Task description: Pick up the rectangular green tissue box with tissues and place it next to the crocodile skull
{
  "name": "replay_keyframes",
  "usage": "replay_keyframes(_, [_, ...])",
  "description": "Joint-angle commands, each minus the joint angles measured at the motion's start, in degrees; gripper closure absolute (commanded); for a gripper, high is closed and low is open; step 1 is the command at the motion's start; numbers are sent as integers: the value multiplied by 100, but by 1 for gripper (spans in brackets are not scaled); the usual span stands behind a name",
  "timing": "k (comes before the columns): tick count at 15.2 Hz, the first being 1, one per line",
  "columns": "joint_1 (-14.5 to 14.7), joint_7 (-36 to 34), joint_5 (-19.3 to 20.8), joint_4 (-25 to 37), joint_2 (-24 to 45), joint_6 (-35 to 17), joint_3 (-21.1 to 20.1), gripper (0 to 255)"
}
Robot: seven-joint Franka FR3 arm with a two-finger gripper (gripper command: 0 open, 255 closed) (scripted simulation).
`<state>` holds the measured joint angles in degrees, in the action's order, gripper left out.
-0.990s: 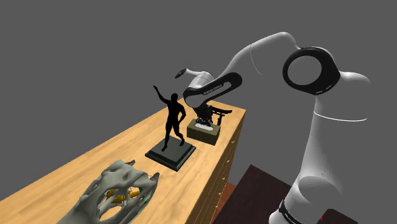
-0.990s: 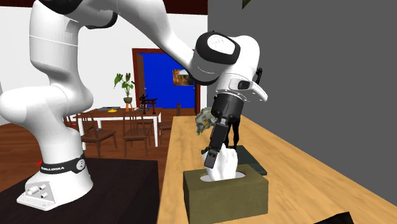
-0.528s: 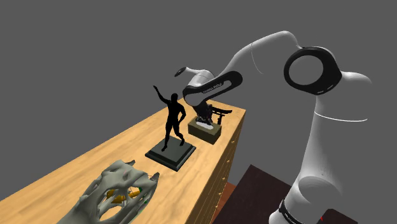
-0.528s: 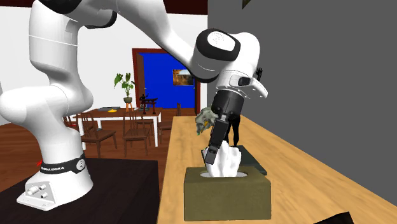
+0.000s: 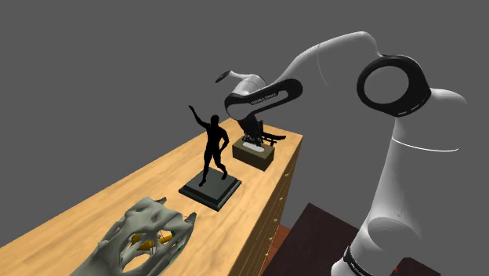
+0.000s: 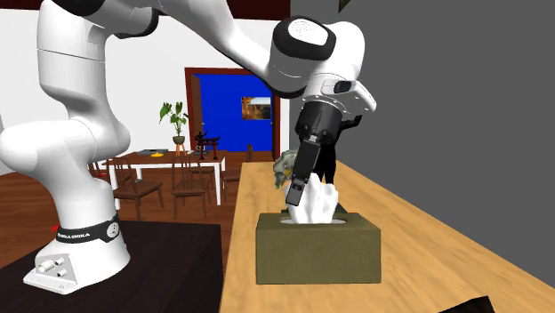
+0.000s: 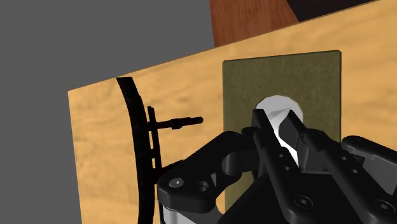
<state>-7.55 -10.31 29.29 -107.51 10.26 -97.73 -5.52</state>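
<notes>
White arm (image 6: 76, 98) bends downward; we see its pincer (image 6: 296, 197) clamped on crumpled tissue (image 6: 317, 210) (olive rectangular box (image 6: 318, 255) beneath).

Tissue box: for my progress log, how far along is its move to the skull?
Done: the pincer is shut on the white tissues poking from the olive-green tissue box. In hand: the lift, as the box sits higher in the shoulder view than a second ago. Left: carrying it past the black statue to the crocodile skull and setting it down.
</notes>
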Motion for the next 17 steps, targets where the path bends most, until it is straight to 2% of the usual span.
replay_keyframes(1, [7,59,-17,86,-51,125,-6,255])
replay_keyframes(17, [53,542,-76,962,-296,1137,-32,255])
